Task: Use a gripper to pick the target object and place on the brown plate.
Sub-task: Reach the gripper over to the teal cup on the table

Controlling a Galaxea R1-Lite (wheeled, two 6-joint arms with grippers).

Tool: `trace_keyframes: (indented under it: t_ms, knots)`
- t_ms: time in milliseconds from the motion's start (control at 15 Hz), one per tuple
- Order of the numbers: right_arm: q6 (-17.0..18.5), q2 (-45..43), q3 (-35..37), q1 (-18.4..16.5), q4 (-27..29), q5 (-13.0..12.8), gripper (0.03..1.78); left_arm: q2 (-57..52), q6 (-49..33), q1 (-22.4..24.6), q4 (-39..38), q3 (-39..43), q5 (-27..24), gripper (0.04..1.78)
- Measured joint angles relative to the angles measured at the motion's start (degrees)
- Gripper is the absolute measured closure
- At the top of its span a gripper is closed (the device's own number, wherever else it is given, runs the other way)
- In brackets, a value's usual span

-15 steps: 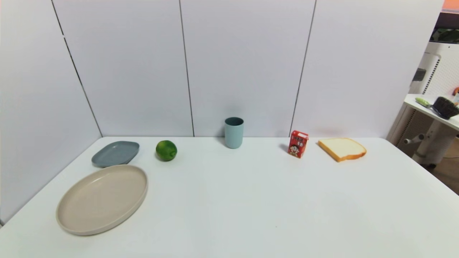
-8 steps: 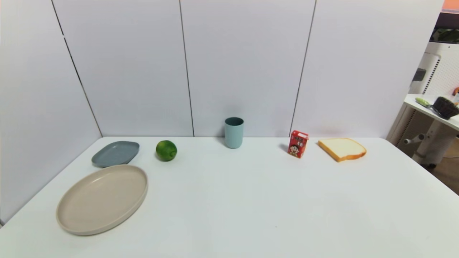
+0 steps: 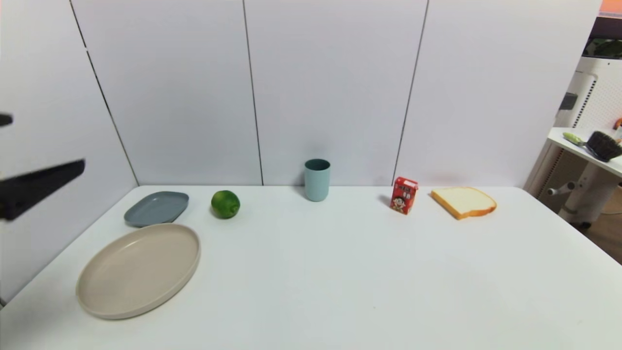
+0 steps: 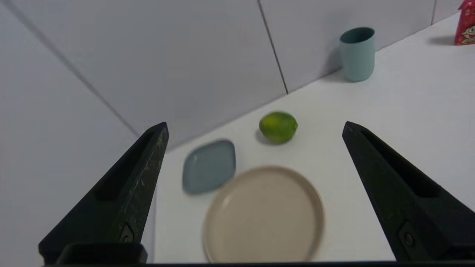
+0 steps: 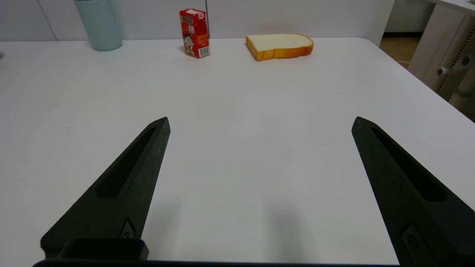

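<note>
The light blue-teal cup (image 3: 317, 180) stands upright at the back middle of the white table, close to the wall. It also shows in the left wrist view (image 4: 357, 53) and the right wrist view (image 5: 99, 24). The beige-tan plate (image 3: 138, 270) lies empty at the front left and shows in the left wrist view (image 4: 263, 215). My left gripper (image 3: 47, 142) is at the left edge, high above the table and far from the cup. It is open and empty (image 4: 255, 125). My right gripper (image 5: 261, 119) is open and empty, low over the table's near part, out of the head view.
A lime (image 3: 225, 203) and a grey-blue plate (image 3: 156, 208) lie behind the beige plate. A red carton (image 3: 404, 195) and a bread slice (image 3: 463, 202) sit right of the cup. Wall panels close the back and left. A side table (image 3: 583, 146) stands at the right.
My left gripper has come into the head view at the left edge. The objects on the table have not moved.
</note>
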Motion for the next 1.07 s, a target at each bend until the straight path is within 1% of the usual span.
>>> trace_keyframes:
  t_ms: [133,267,467,667,867,1067]
  knots:
    - [0.0,0.0,0.0,0.0,0.0,0.0,0.12,13.5,7.1,-3.2,2.5,-13.7,-3.4,0.13]
    - [0.0,0.0,0.0,0.0,0.0,0.0,0.12,26.6,11.8,-8.5,4.7,-24.6,-5.1,0.13]
    - [0.0,0.0,0.0,0.0,0.0,0.0,0.12,43.5,14.8,-17.7,6.3,-35.5,-6.1,0.13]
    - [0.0,0.0,0.0,0.0,0.0,0.0,0.12,56.9,15.9,-25.2,6.7,-42.1,-6.1,0.13]
    - [0.0,0.0,0.0,0.0,0.0,0.0,0.12,66.2,16.7,-28.2,6.6,-48.4,-6.0,0.13]
    - [0.0,0.0,0.0,0.0,0.0,0.0,0.12,72.8,16.5,-29.1,6.0,-55.1,-5.9,0.13]
